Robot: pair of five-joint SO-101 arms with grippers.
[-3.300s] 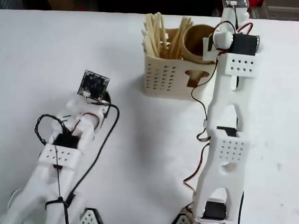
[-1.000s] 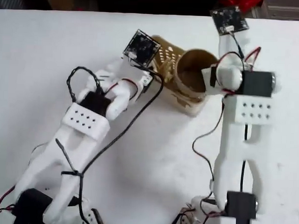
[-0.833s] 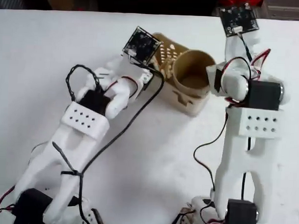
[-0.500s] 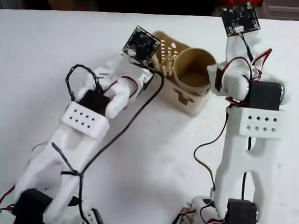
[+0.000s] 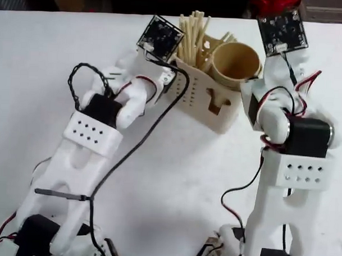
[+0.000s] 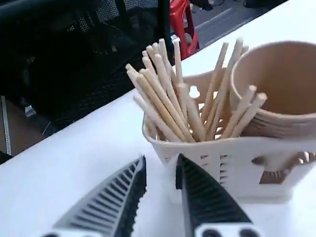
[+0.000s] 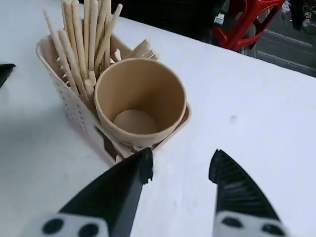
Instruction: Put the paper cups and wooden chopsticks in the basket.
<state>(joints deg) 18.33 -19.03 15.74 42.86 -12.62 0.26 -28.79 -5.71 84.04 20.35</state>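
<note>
- The basket (image 5: 201, 99) stands upright near the far edge of the worktop (image 5: 174, 184), between the two arms, where either can reach it.
- The wooden chopsticks (image 6: 168, 94) stand bundled at one end of it and the nested paper cups (image 7: 140, 106) sit rims up at the other. By that, the task looks done.
- The left hand (image 6: 160, 160) is empty, its fingers narrowly apart, just beside the basket's wall, perhaps to steady it.
- The right hand (image 7: 181, 158) is empty, its fingers wide apart, near the cup end.

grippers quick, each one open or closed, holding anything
left gripper: open a little, holding nothing
right gripper: open wide, holding nothing
</note>
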